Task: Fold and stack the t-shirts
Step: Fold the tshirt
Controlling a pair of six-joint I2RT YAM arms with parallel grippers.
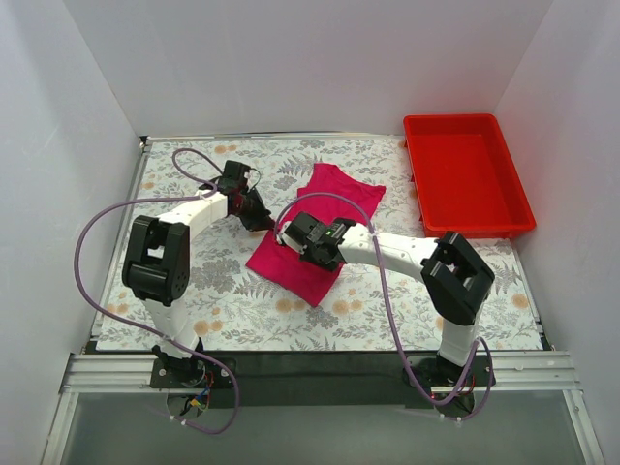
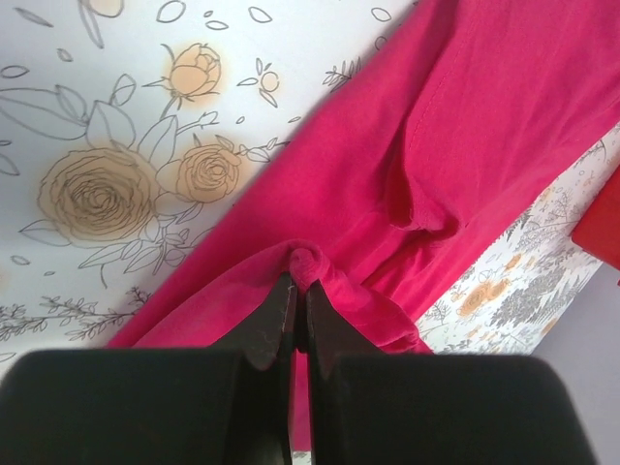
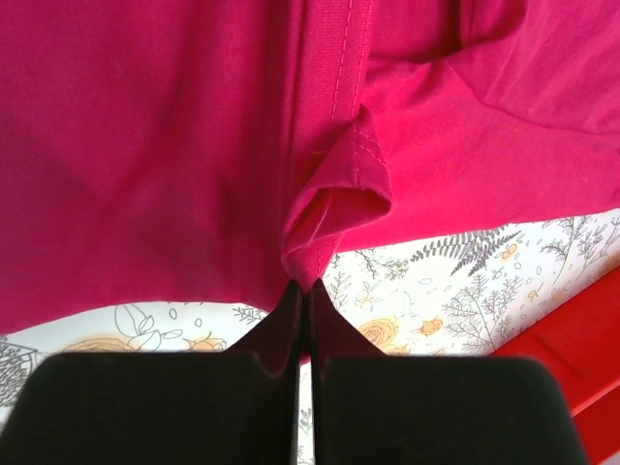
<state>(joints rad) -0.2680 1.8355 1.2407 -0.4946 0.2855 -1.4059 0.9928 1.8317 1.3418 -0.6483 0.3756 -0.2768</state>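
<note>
Two robot arms pinch one magenta t-shirt that lies on a floral tablecloth.
Overhead view: the left gripper grips the shirt's edge on its own side. The right gripper bites the shirt's opposite edge. A red plastic bin sits well apart, beyond the right gripper. Left wrist view: the jaws are closed on a small bunch of fabric right at their tips. Right wrist view: the jaws are closed on a folded hem directly ahead, and the bite looks shallow. Likely risks: the thin cloth could slip from that shallow bite when lifted, or the two close-set arms could pull unevenly and twist the fold. No brand, label or writing is readable.
</note>
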